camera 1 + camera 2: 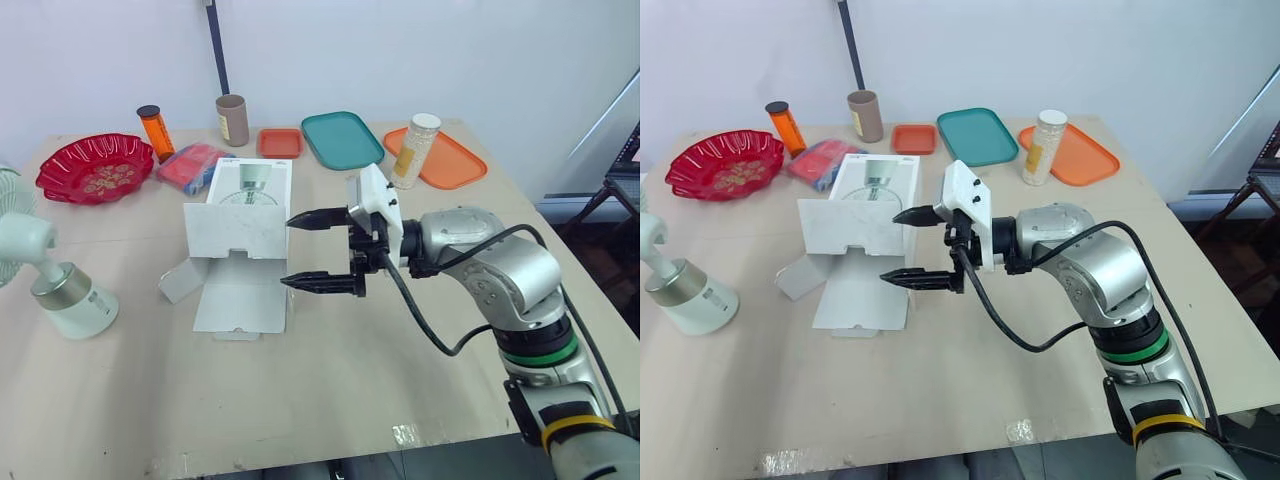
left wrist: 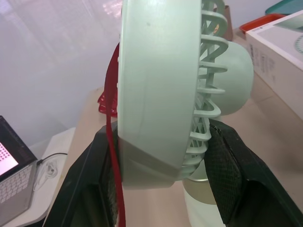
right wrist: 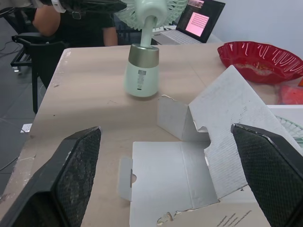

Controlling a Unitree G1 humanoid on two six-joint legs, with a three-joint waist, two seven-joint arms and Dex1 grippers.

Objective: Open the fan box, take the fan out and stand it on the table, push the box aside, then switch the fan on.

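The white fan box (image 1: pixel 247 216) lies in the middle of the table with its front flaps (image 3: pixel 227 118) folded open toward me. The pale green fan (image 1: pixel 70 296) hangs just above the table's left side, leaning a little. My left gripper (image 2: pixel 158 130) is shut on the fan's head (image 2: pixel 161 85), one black finger on each side of it. My right gripper (image 1: pixel 288 253) hangs open just right of the box, fingertips pointing left at the open flaps, nothing between them.
Along the back stand a red bowl (image 1: pixel 95 165), an orange bottle (image 1: pixel 155 130), a brown tube (image 1: pixel 232 118), a small orange tray (image 1: pixel 280 141), a teal tray (image 1: pixel 342 138), a jar (image 1: pixel 417 150) and an orange tray (image 1: pixel 455 162). A seated person (image 3: pixel 71 19) and a laptop (image 3: pixel 199 21) are beyond the left edge.
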